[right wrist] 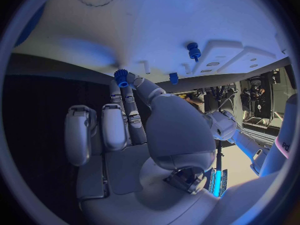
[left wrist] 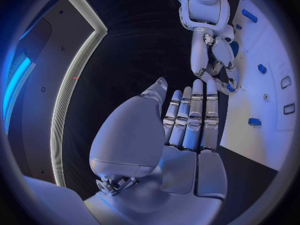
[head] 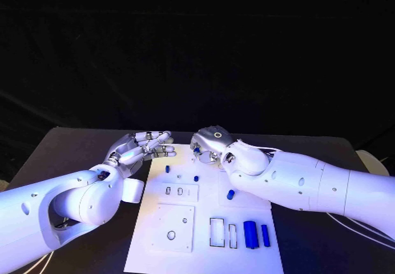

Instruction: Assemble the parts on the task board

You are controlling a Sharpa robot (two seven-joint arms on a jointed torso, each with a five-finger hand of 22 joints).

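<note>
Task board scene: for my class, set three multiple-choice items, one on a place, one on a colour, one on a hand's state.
1. Where do the two long parts lie side by side?
A. On the task board's near end, toward the robot's right
B. On the black table, off the board
C. In the left hand

2. What colour is the small part at the right hand's fingertips?
A. Red
B. Blue
C. Yellow

3. How is the left hand?
A. Gripping a long part
B. Pressed flat on the board
C. Fingers extended, holding nothing

Answers:
1 A: the two long parts rest on the task board near the robot.
2 B: the right hand pinches a small part that is blue.
3 C: the left hand is raised beside the board, fingers out, nothing in it.
</note>
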